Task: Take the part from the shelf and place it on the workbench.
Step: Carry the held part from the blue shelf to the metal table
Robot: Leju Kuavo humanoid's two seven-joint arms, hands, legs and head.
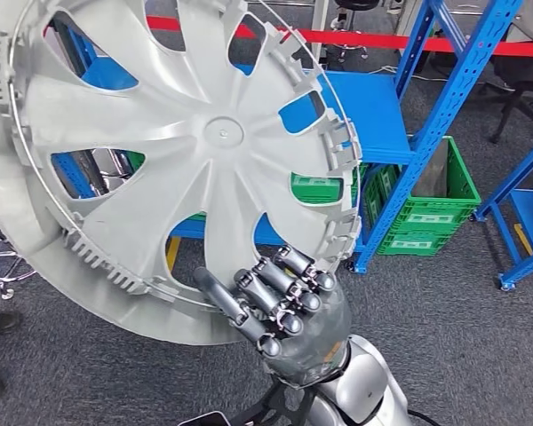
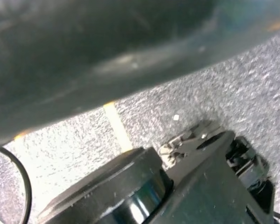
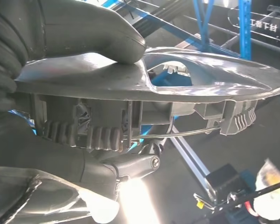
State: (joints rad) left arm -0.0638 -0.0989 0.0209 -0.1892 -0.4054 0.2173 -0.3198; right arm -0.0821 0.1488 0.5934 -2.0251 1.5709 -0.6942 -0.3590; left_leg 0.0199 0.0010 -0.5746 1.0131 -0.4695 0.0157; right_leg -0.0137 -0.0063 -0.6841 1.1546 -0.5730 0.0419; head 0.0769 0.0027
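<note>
Though tilted — grey spoked wheel cover (image 1: 183, 151)

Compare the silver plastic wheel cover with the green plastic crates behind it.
The silver plastic wheel cover is a round, spoked disc; the green plastic crates are boxy with slotted walls. The wheel cover is held up in the air, gripped at its rim by the right hand; the crates sit on the grey floor under the blue metal shelf. The wheel cover fills much of the head view; the crates look small behind it. Both look like moulded plastic.
</note>
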